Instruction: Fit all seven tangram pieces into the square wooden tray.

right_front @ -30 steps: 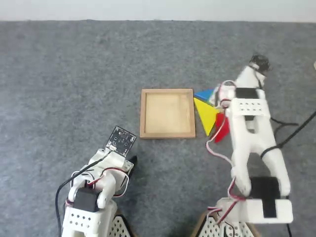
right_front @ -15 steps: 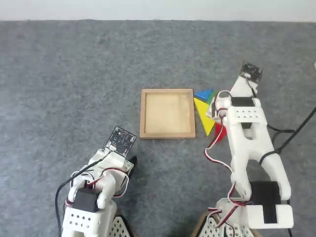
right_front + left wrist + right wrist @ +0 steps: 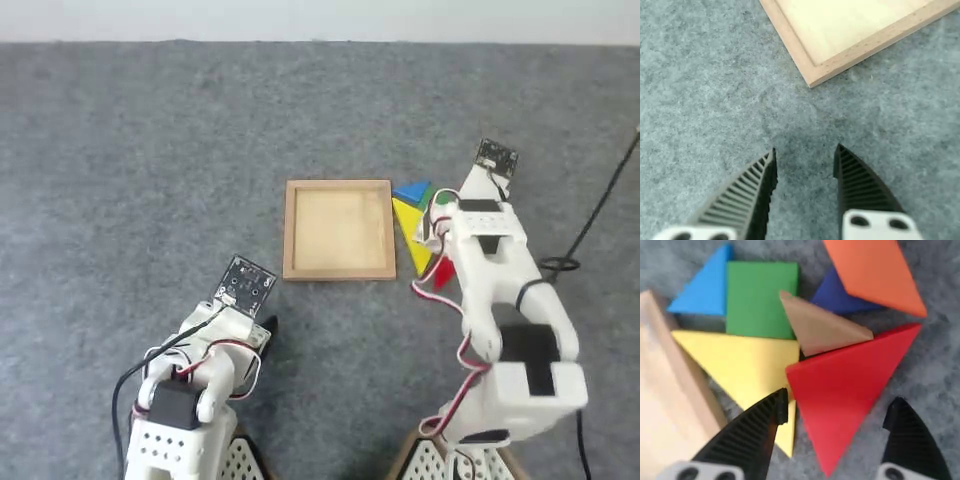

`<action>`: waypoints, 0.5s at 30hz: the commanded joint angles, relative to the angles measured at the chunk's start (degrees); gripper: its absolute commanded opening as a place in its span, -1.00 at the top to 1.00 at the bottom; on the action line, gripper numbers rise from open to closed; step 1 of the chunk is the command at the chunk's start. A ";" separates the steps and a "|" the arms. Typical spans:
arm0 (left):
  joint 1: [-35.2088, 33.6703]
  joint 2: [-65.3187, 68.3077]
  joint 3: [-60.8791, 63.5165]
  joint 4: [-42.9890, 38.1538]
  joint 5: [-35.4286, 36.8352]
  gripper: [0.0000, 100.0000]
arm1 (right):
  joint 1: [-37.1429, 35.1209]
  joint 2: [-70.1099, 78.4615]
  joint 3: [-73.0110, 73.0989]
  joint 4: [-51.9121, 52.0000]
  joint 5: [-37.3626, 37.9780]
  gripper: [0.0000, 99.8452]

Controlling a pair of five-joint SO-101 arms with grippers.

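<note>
The square wooden tray [image 3: 338, 228] lies mid-table with nothing in it. The tangram pieces cluster against its right side. In the right wrist view I see a blue triangle [image 3: 705, 290], green square [image 3: 760, 297], yellow triangle [image 3: 747, 360], red triangle [image 3: 850, 380], tan triangle [image 3: 820, 327], dark blue triangle [image 3: 840, 297] and orange parallelogram [image 3: 872, 272]. My right gripper [image 3: 840, 400] hangs open above the red triangle, holding nothing. My left gripper [image 3: 806, 152] is open over bare carpet, just short of the tray's near left corner [image 3: 812, 75].
Grey carpet covers the whole table. The right arm [image 3: 485, 250] hides much of the piece cluster from above; the yellow triangle [image 3: 412, 228] and blue triangle [image 3: 411, 190] show beside the tray. The left arm [image 3: 200, 380] sits at the near left.
The right arm has drawn back toward the near edge and lowered its wrist over the pieces. The left arm and the pieces have not moved.
</note>
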 commanded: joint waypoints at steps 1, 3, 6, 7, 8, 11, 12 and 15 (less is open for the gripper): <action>0.35 -1.14 -0.75 0.35 0.44 0.63 | 3.21 3.47 -5.80 -0.04 0.79 0.38; 0.35 -1.14 -0.75 0.35 0.44 0.63 | 4.26 5.32 -7.82 1.01 0.79 0.38; 0.35 -1.14 -0.75 0.35 0.44 0.63 | 4.44 6.73 -10.81 4.70 0.70 0.51; 0.35 -1.14 -0.75 0.35 0.44 0.63 | 4.44 6.90 -10.99 5.32 0.70 0.58; 0.35 -1.14 -0.75 0.35 0.44 0.63 | 4.44 6.99 -10.99 5.85 0.70 0.67; 0.35 -1.14 -0.75 0.35 0.44 0.63 | 4.44 6.90 -10.81 5.93 0.70 0.76; 0.35 -1.14 -0.75 0.35 0.44 0.63 | 4.62 6.90 -10.81 6.02 0.70 0.75; 0.35 -1.14 -0.75 0.35 0.44 0.63 | 4.70 6.73 -11.34 7.78 0.70 0.75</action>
